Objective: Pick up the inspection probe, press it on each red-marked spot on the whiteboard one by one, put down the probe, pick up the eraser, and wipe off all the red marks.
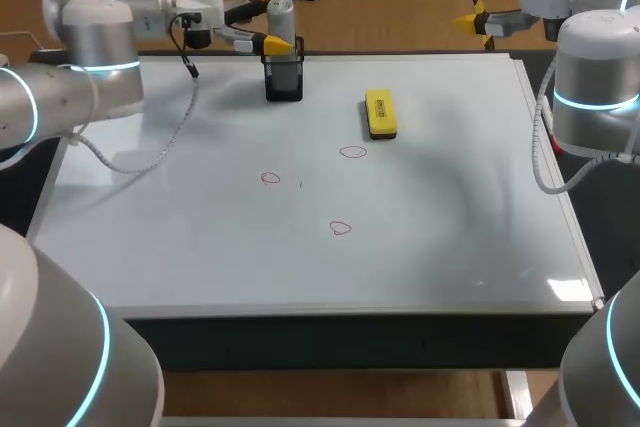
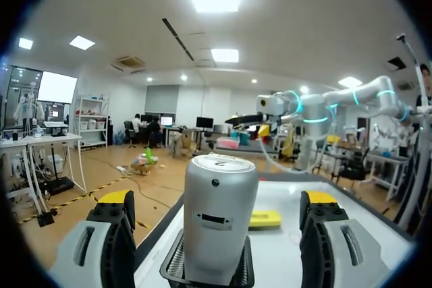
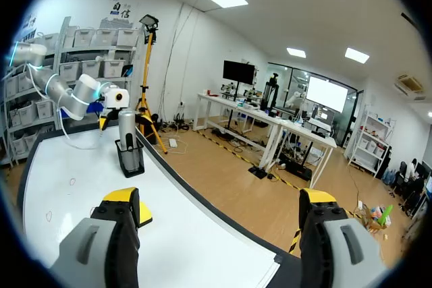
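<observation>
The probe [image 1: 281,19] stands upright in the black holder [image 1: 284,80]; the left gripper [image 2: 219,202] straddles it, fingers spread, seemingly not touching. The eraser [image 1: 380,112] lies right of the holder (right gripper [image 3: 219,202] released, farther right).

- The flat rectangular whiteboard [image 1: 450,247] was plain glossy white, with a dark, nearly black front edge.
- Three small hand-drawn red marks [image 1: 352,152] showed on it as thin red outlines, white inside.
- The block-shaped eraser [image 1: 380,112] was bright yellow on top, with a black base.
- The cylindrical metal inspection probe [image 1: 281,19] was matt silver-grey, with a small dark slot on its side.
- The square mesh holder [image 1: 284,79] was black, with a fine grid pattern.
- The left gripper [image 2: 219,207] and right gripper [image 3: 219,210] had grey-white bodies, black fingers and bright yellow tips.
- The left arm [image 1: 95,57] and right arm [image 1: 595,77] were white and pale grey, each banded with glowing cyan rings.
</observation>
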Tool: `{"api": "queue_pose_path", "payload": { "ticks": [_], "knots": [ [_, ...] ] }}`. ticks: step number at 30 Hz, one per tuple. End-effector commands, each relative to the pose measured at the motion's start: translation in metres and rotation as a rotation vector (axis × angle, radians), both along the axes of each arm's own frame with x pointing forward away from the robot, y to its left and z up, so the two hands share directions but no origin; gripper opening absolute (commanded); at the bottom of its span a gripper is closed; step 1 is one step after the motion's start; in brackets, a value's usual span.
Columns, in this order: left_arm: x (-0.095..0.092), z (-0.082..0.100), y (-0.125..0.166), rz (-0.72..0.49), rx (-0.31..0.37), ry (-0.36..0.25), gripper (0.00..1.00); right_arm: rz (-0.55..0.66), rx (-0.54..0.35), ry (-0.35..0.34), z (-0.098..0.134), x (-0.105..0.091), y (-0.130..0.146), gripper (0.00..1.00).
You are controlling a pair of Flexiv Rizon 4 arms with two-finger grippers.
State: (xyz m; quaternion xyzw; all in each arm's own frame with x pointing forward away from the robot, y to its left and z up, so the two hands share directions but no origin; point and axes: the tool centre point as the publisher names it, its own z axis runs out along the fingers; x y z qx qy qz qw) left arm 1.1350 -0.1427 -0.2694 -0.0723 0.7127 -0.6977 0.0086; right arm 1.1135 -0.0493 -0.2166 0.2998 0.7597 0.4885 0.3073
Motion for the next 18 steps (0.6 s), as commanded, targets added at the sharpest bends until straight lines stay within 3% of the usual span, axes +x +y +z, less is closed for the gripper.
{"api": "queue_pose_path", "payload": {
  "ticks": [1,18],
  "knots": [
    [0.0034,-0.0040,-0.0027,-0.003,-0.001,0.006,1.00,0.001,-0.001,0.001,0.0001,0.0004,-0.0002,1.00],
    [0.0074,-0.0099,-0.0091,0.019,-0.007,0.023,1.00,0.001,-0.001,0.001,0.0001,0.0004,-0.0002,1.00]
  ]
}}
